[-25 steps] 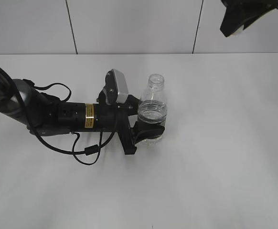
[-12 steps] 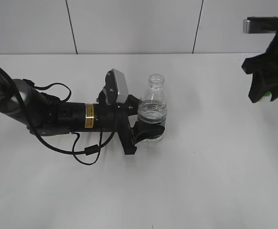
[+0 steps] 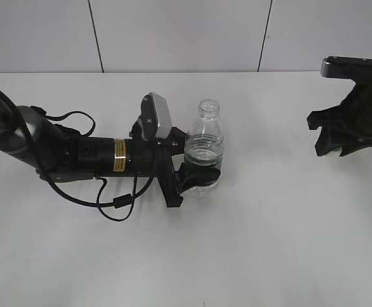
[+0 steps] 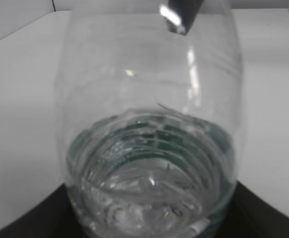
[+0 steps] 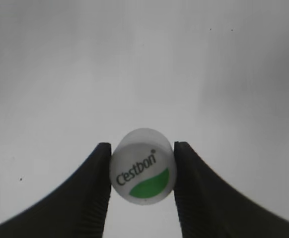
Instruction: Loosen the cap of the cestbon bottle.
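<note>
Water sits low in the clear ribbed cestbon bottle point(image 3: 204, 150), upright and uncapped on the smooth white tabletop point(image 3: 269, 243), the left gripper point(image 3: 199, 171) clamped round its body. Farther right, the right gripper point(image 5: 142, 171) pinches the round white cap point(image 5: 142, 166).

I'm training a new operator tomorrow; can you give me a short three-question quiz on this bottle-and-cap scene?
1. True or false: the cap sits on the cestbon bottle.
2. Which holds the cap? A) left gripper B) right gripper C) neither
3. Fill in: the bottle stands ____ on the table.

Key: 1 false, its neck is open; 2 B, pinched between both fingers; 3 upright, gripped at its lower body by the left gripper.
</note>
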